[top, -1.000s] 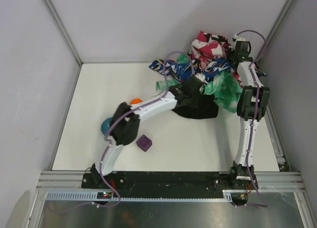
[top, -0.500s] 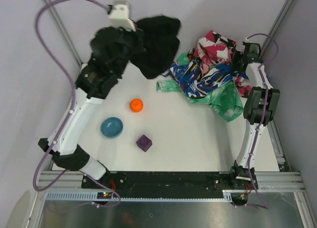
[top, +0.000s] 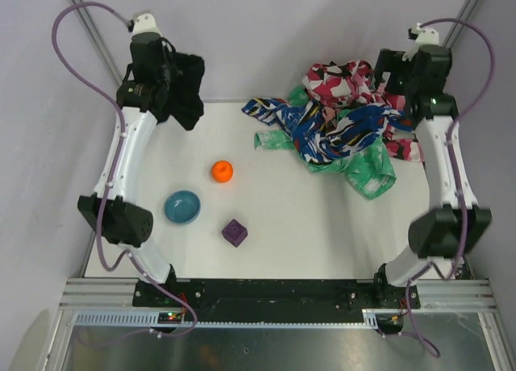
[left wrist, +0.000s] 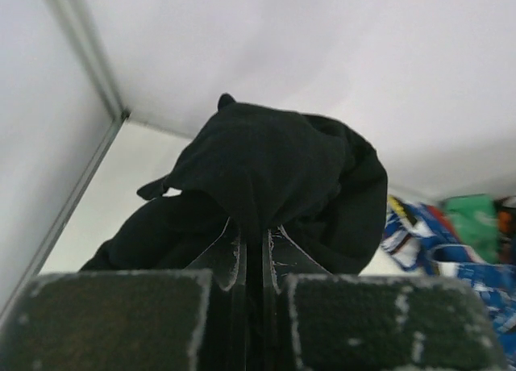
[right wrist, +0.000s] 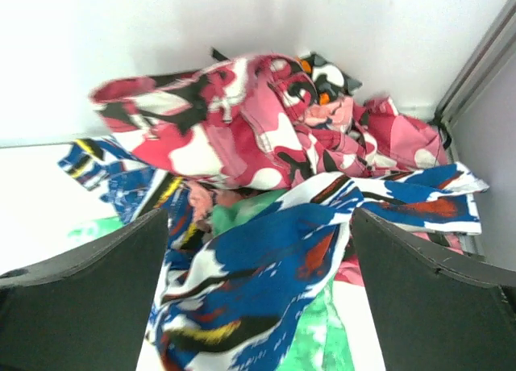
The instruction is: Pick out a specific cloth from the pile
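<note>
The plain black cloth [top: 184, 89] hangs in the air at the back left corner, pinched in my left gripper [top: 165, 81], which is raised high. In the left wrist view the black cloth [left wrist: 274, 177] bunches out from between the jaws of the shut left gripper [left wrist: 251, 246]. The pile [top: 339, 125] of pink, blue-white and mint-green fabrics lies at the back right of the table. My right gripper [top: 403, 72] hovers above the pile's right side, open. Its wrist view shows the pile [right wrist: 274, 226] below, with nothing held by the wide-apart fingers of the right gripper [right wrist: 260, 250].
An orange ball [top: 222, 171], a teal bowl [top: 182, 206] and a purple cube [top: 235, 232] sit on the white table [top: 306, 226] left of centre. Grey walls [top: 266, 32] close in the back and both sides.
My left arm swung the black cloth up and away from the pile to the back left corner. The right gripper opened, let go of the pile and rose above it.
</note>
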Action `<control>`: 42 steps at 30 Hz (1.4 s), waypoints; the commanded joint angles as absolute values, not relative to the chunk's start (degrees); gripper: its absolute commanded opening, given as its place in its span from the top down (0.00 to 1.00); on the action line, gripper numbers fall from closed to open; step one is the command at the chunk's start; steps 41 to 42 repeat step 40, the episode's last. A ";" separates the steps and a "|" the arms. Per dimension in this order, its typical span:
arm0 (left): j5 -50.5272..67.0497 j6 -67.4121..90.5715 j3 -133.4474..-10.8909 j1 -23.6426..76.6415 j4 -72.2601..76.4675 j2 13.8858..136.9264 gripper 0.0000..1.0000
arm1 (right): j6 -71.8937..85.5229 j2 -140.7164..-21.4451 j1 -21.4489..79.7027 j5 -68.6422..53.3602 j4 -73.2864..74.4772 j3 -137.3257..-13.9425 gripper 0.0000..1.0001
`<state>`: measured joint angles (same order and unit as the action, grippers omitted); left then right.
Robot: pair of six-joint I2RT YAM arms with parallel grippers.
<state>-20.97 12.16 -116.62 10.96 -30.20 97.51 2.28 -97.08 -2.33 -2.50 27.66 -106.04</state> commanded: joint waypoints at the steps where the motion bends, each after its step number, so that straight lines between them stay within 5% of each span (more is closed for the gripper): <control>1: -16.49 19.62 -113.28 4.99 -27.99 102.79 0.99 | 4.08 -80.83 -0.56 -1.46 16.39 -92.77 0.01; 8: -14.97 28.45 -106.72 0.26 -28.06 109.98 0.97 | 7.82 -58.02 4.20 -3.06 10.69 -70.22 0.01; 10: -16.86 29.99 -103.03 0.20 -28.11 110.11 0.72 | 9.51 -55.48 4.37 -2.83 13.73 -67.17 0.01; 12: -18.45 31.80 -98.97 0.18 -28.14 108.96 0.25 | 10.97 -54.19 4.30 -1.96 17.10 -64.76 0.01; 13: -18.81 32.42 -97.25 0.18 -28.13 107.87 0.13 | 11.55 -53.81 4.22 -1.07 18.79 -63.93 0.01; 15: -18.72 33.26 -93.97 0.18 -28.19 104.14 0.03 | 12.49 -53.18 4.04 -0.27 21.35 -62.59 0.01; 31: 0.21 40.37 -46.41 7.12 -28.26 50.84 0.00 | 18.39 -41.61 4.13 -5.45 16.22 -43.21 0.01; 42: 0.40 42.17 -40.37 7.86 -31.11 37.73 0.00 | 19.94 -29.86 4.21 -6.40 13.10 -33.46 0.01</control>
